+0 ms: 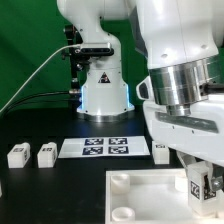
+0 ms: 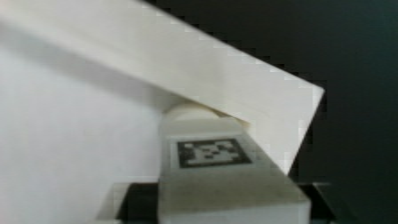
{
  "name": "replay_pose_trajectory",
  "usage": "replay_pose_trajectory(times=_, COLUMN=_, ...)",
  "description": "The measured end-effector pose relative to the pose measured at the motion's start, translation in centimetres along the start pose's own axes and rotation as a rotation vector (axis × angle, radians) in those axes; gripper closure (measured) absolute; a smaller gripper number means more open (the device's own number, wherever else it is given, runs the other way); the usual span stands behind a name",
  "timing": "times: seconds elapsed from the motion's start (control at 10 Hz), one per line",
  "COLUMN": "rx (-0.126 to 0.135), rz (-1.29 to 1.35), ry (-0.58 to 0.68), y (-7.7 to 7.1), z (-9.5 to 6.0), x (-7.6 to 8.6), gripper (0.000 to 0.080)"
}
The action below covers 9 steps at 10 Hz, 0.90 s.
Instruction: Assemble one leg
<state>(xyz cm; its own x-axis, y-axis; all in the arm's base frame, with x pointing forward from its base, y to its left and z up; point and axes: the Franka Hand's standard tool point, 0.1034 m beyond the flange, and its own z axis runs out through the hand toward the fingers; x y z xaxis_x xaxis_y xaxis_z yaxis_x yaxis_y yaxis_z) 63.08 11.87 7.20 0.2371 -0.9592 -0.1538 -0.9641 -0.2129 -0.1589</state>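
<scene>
My gripper (image 1: 197,186) is shut on a leg (image 1: 196,183), a small white block with a black-and-white tag, and holds it over the near right corner of the large white square panel (image 1: 135,198). In the wrist view the leg (image 2: 217,160) sits between my dark fingers (image 2: 135,200) with its tag facing the camera. Its far end meets the panel (image 2: 107,110) close to the panel's corner. Three more legs lie on the black table: two at the exterior view's left (image 1: 18,155) (image 1: 46,154) and one by my arm (image 1: 161,152).
The marker board (image 1: 105,147) lies on the table behind the panel. The robot base (image 1: 103,92) stands at the back, with cables running to the exterior view's left. A green backdrop closes the rear.
</scene>
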Motion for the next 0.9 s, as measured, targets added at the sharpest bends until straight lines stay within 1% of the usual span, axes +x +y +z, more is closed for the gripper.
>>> replay_pose_trajectory(times=0.1, rx=0.001, rz=0.107, ry=-0.006, y=-0.04, z=0.02, x=-0.25, gripper=0.0499)
replay_pose_trajectory(times=0.2, rx=0.001, rz=0.129, ry=-0.007, y=-0.03, z=0.04, x=-0.3, gripper=0.0499)
replay_pose_trajectory(times=0.3, rx=0.001, rz=0.129, ry=-0.007, y=-0.02, z=0.08, x=-0.35, gripper=0.0388)
replay_pose_trajectory(times=0.4, rx=0.0, rz=0.121, ry=-0.007, y=-0.02, z=0.08, x=-0.38, gripper=0.0388)
replay_pose_trajectory(times=0.5, rx=0.0, rz=0.12, ry=-0.007, y=-0.01, z=0.1, x=-0.4, gripper=0.0243)
replay_pose_trajectory(times=0.6, rx=0.0, rz=0.116, ry=-0.007, y=0.0, z=0.11, x=-0.4, gripper=0.017)
replay_pose_trajectory(times=0.7, rx=-0.002, rz=0.052, ry=-0.007, y=0.04, z=0.16, x=-0.42, gripper=0.017)
replay_pose_trajectory(times=0.8, rx=-0.028, rz=-0.07, ry=-0.019, y=0.48, z=0.37, x=-0.72, gripper=0.0154)
replay_pose_trajectory(times=0.9, rx=-0.058, rz=-0.179, ry=-0.043, y=0.46, z=0.17, x=-1.05, gripper=0.0151)
